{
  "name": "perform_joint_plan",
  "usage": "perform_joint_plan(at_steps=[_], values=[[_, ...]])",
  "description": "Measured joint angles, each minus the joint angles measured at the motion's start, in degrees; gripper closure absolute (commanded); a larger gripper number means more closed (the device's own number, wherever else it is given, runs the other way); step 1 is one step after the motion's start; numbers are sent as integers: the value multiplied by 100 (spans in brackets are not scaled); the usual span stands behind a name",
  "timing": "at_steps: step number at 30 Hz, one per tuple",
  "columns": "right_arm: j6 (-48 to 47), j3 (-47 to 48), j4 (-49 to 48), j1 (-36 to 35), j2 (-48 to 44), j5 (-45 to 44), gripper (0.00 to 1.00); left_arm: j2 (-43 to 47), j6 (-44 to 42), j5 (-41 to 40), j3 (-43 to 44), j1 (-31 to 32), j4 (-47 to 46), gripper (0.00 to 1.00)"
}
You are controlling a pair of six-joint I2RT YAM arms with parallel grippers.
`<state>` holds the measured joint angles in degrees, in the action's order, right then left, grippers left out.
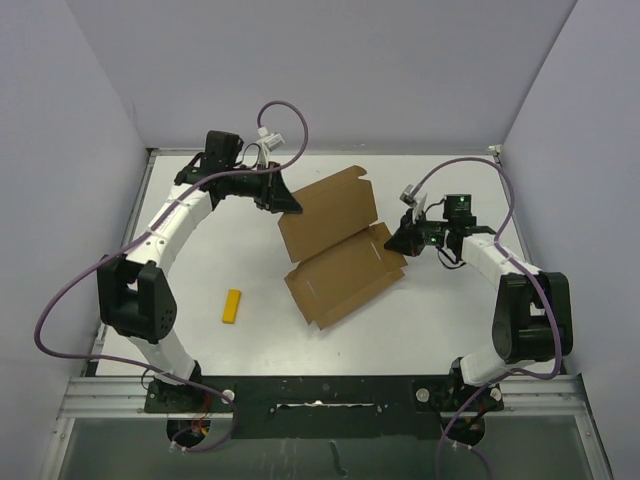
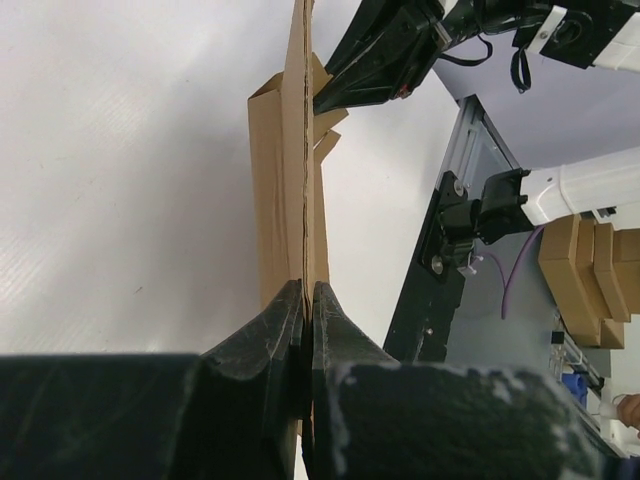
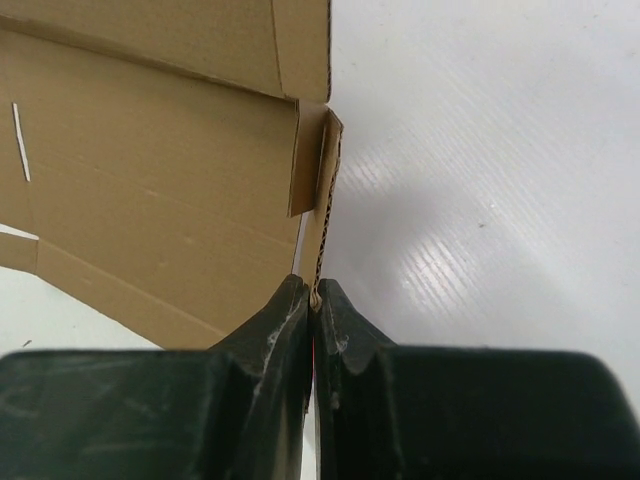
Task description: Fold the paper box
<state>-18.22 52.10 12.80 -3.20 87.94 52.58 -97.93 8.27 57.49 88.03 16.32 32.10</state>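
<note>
The paper box (image 1: 335,245) is found near the middle of the bench (image 1: 430,330), half-formed and gripped from both sides. The left pincer (image 2: 307,300) is closed on a panel's thin edge at the box's left corner; the right pincer (image 3: 312,295) is clamped on a side flap at its right edge — cardboard is nipped in each. A fold along the middle crease seems to be in hand; next, the panel must be swung over evenly, with both grips firm.
</note>
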Motion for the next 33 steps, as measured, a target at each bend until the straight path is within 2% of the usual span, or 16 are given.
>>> perform_joint_plan(at_steps=[10,12,15,19,24,28,33], values=[[678,-769,-1561,-26,-295,-343,100,-101,-756,-219,400,125,205,100],[743,-811,-1646,-26,-289,-358,94,-105,-916,-273,398,136,201,100],[776,-809,-1696,-26,-286,-356,76,-105,-1123,-317,393,146,199,100],[669,-758,-1563,-28,-286,-310,67,-105,-1360,-420,352,203,195,100],[350,-435,-1095,-28,-286,-284,66,-101,-1515,-531,262,293,181,100],[90,-114,-614,-28,-286,-264,55,-101,-1602,-605,205,343,179,100],[-365,245,140,-26,-216,-229,47,-98,-1628,-640,197,354,177,100]])
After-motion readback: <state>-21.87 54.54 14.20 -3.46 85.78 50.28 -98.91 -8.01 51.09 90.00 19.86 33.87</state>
